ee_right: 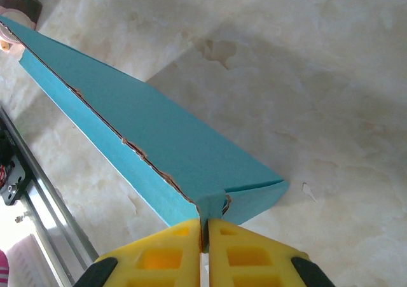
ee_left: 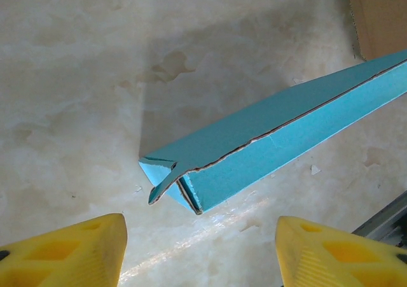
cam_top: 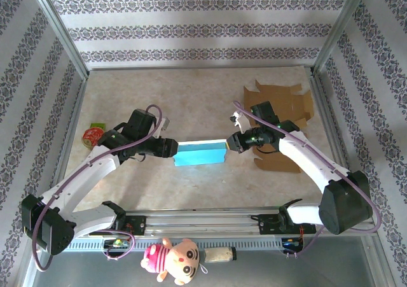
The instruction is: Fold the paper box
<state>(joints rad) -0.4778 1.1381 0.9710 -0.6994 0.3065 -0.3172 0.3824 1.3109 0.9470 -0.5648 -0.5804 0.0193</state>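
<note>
Top view: long teal paper box (cam_top: 200, 153), part-folded, lies at centre of beige marbled table (cam_top: 191, 90) betw. left gripper (cam_top: 172, 148) & right gripper (cam_top: 233, 142), one at each end, prob. to brace it while flaps get tucked. Left wrist: yellow fingers (ee_left: 63, 252) apart, just short of box's open end flap, not touching. Right wrist: yellow fingers (ee_right: 165, 252) pinched together on box's end seam, holding it steady.

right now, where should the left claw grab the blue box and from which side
The blue box's free left end, at the raised seam edge beside the folded flap. Come in endwise from its left, along its length: the left claw sits open facing that end, and the right claw pinches the opposite end.
</note>
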